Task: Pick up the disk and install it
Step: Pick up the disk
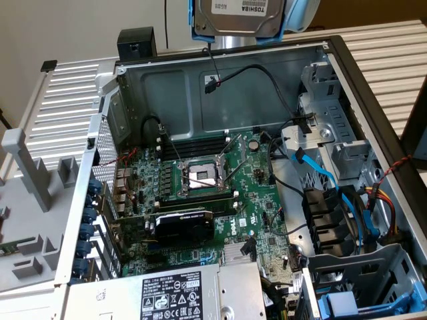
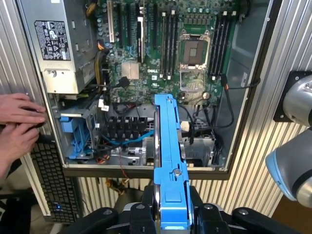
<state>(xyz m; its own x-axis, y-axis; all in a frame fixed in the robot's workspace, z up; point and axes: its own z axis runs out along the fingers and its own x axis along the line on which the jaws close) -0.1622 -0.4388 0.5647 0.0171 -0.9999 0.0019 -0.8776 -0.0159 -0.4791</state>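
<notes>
Several cables [image 1: 317, 175] crowd the case [image 1: 173, 93] beneath the held disk [image 1: 240, 17]

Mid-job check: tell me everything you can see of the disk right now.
The disk is a flat grey-metal drive with a white Toshiba label, set in a bright blue plastic carrier frame. It hangs in the air above the open computer case, touching nothing inside it. In the wrist view it appears edge-on, its blue rail running out from the gripper, whose fingers are shut on its two sides at the near end.
</notes>
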